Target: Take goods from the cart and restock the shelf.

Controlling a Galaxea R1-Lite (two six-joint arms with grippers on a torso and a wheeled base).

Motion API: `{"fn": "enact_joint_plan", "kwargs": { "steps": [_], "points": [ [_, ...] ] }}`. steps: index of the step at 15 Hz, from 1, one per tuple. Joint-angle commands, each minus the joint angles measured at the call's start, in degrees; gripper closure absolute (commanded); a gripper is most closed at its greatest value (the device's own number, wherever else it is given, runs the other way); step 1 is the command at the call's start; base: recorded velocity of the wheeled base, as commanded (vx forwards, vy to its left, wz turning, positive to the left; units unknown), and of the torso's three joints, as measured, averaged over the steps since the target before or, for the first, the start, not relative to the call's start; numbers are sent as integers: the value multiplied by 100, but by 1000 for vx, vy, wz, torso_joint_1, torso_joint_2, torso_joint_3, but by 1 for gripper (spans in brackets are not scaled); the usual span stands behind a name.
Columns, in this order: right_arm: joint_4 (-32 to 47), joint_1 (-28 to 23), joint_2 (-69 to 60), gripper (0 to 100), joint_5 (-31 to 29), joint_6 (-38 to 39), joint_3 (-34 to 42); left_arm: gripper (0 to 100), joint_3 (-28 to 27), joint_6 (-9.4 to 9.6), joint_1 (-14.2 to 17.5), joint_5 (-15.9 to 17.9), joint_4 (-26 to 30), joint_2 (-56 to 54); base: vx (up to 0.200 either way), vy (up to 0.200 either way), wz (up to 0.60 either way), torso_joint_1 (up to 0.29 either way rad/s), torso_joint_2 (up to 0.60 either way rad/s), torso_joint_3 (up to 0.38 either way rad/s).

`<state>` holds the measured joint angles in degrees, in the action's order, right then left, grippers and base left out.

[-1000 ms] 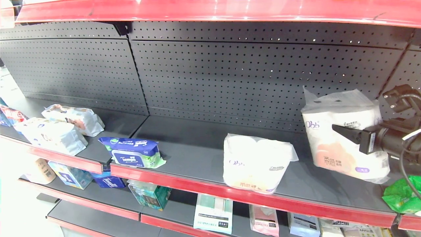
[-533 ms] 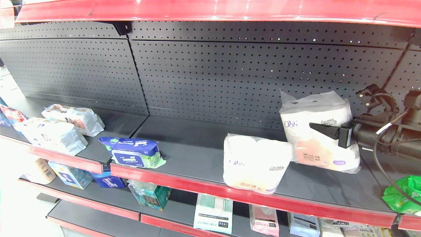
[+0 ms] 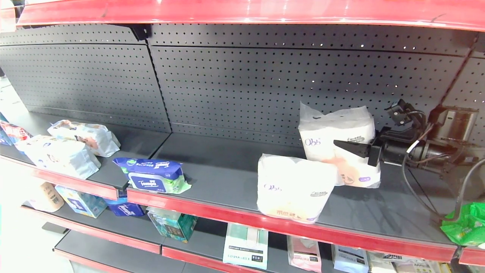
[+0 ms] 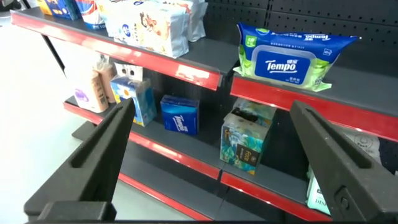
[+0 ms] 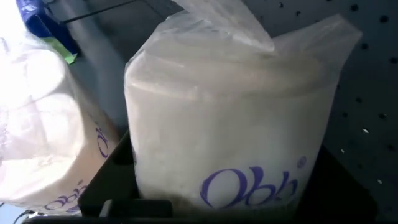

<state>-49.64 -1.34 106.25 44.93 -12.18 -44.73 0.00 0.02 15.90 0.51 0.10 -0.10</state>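
Your right gripper (image 3: 343, 148) pinches the upright white plastic-wrapped pack of tissue rolls (image 3: 333, 131) over the back of the dark grey shelf board (image 3: 223, 170), just behind the matching white pack (image 3: 293, 187) at its front lip, while your left gripper (image 4: 211, 104) hangs spread and empty, well apart.

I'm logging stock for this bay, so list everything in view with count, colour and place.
shelf: one, dark grey, red rim
front toilet paper pack: one, white, at the shelf's front edge
held toilet paper pack: one, white, gripped, behind and right of the front pack
wet wipes pack: one, blue, front edge, left of centre
tissue packs: two, white, left section
green bag: one, green, far right
lower-shelf goods: several, blue, teal, white, pink, shelf below
right gripper: one, black, shut on the held pack
left gripper: one, black, open, facing the lower shelves
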Motion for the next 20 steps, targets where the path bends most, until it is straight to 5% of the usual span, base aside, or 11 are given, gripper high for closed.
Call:
{"fn": "enact_joint_plan", "kwargs": {
  "steps": [1,8,13,20],
  "points": [
    [-204,46,387,100,112,5,-159,0,0,-2,10,2,-1,10,0,0,0,0,0,0],
    [-1153,345,1424,100,525,-162,-282,0,0,-2,1,2,-1,10,0,0,0,0,0,0],
    [-1118,-226,1829,100,1650,-1155,-256,0,0,-2,1,2,-1,10,0,0,0,0,0,0],
    [-1118,-103,2277,100,1931,-1287,-722,0,0,-2,1,2,-1,10,0,0,0,0,0,0]
  ]
}}
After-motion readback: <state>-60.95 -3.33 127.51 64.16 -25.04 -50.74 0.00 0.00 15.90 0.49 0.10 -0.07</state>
